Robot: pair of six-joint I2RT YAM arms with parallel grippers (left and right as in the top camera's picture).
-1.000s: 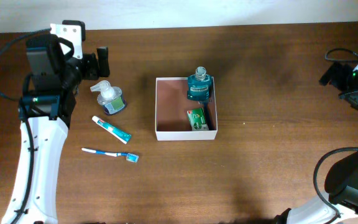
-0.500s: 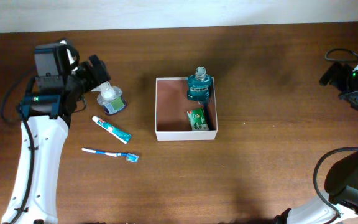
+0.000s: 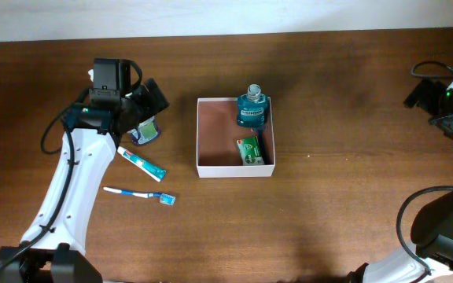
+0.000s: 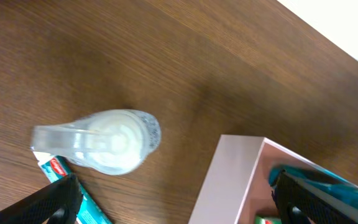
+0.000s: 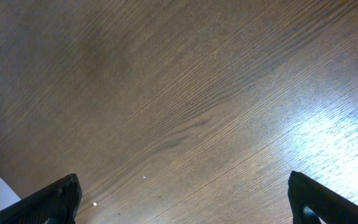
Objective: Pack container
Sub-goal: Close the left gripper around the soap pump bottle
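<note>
The container [image 3: 203, 141] is a square white-walled box with a pinkish inside at the table's middle. It also shows in the left wrist view [image 4: 229, 180]. In it stand a teal mouthwash bottle [image 3: 252, 110] at the far right corner and a small green box [image 3: 248, 149]. My left gripper [image 3: 146, 104] is open and empty. It hovers over a clear pump bottle [image 3: 145, 134], which also shows in the left wrist view [image 4: 107, 142], left of the container. My right gripper [image 3: 425, 94] is open and empty at the far right edge, over bare wood [image 5: 185, 124].
A white and teal toothpaste tube [image 3: 141, 163] lies below the pump bottle, and its end shows in the left wrist view [image 4: 58, 169]. A blue and white toothbrush [image 3: 140, 192] lies nearer the front. The table's back edge runs just behind the left arm.
My left arm has swung right from the table's far left. Its gripper now covers most of the pump bottle. The right arm and the items have not moved.
</note>
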